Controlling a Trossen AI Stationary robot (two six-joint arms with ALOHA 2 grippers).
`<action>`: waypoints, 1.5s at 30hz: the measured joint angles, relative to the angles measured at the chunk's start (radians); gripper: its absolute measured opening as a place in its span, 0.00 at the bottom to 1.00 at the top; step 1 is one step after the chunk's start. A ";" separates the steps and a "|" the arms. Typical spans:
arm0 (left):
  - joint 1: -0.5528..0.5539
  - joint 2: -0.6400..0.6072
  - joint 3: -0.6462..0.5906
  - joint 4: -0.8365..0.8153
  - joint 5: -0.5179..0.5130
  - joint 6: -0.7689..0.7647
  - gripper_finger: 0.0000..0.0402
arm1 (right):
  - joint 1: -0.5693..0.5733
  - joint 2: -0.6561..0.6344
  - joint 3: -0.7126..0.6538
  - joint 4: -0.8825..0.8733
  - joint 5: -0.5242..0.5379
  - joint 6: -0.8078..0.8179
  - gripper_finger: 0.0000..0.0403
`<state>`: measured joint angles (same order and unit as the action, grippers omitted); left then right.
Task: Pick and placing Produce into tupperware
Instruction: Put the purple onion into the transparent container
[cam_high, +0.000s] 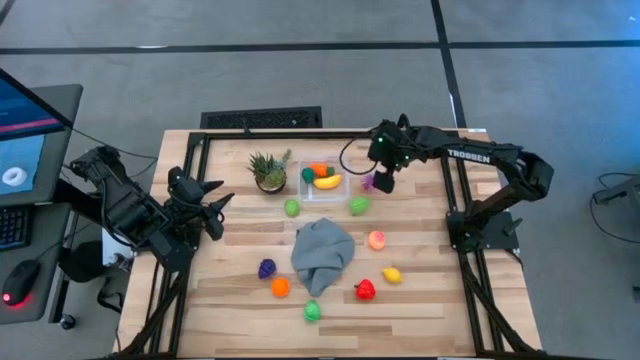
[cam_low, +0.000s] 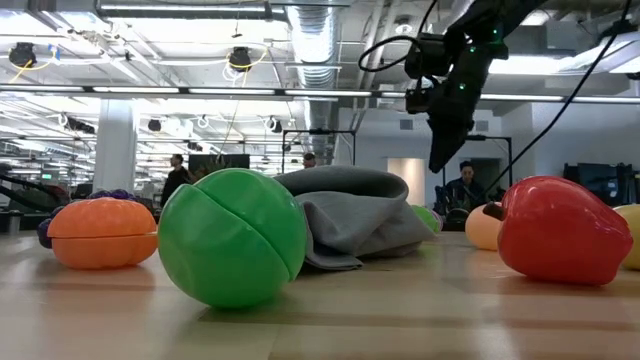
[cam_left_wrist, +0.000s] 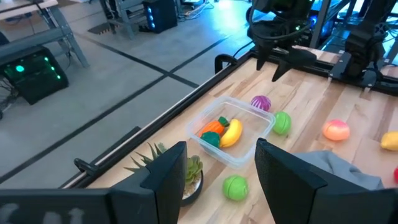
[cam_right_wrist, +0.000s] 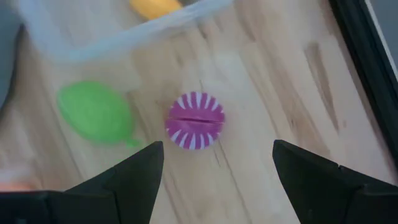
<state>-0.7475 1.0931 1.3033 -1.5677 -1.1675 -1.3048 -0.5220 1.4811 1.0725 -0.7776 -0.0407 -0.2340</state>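
Hovering above the purple-and-white piece (cam_right_wrist: 194, 121) beside the tupperware (cam_high: 325, 192), right gripper (cam_right_wrist: 214, 163) jaws open.

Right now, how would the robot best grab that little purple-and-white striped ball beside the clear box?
Probably from straight above, across the middle of the purple striped ball. It is round, sits free on the table, and the open right gripper hangs above it.
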 joint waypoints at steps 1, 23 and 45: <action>0.000 0.000 0.000 0.005 0.000 0.000 0.45 | 0.000 0.000 0.000 -0.001 -0.013 -0.047 0.80; 0.000 0.064 0.000 0.011 0.003 -0.050 0.45 | 0.070 0.050 0.001 0.092 -0.031 -0.787 0.80; 0.000 0.087 0.000 0.018 0.055 -0.133 0.45 | 0.095 0.228 0.002 0.118 0.076 -0.745 0.80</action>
<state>-0.7475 1.1805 1.3033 -1.5494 -1.1126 -1.4376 -0.4265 1.7088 1.0740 -0.6593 0.0349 -0.9790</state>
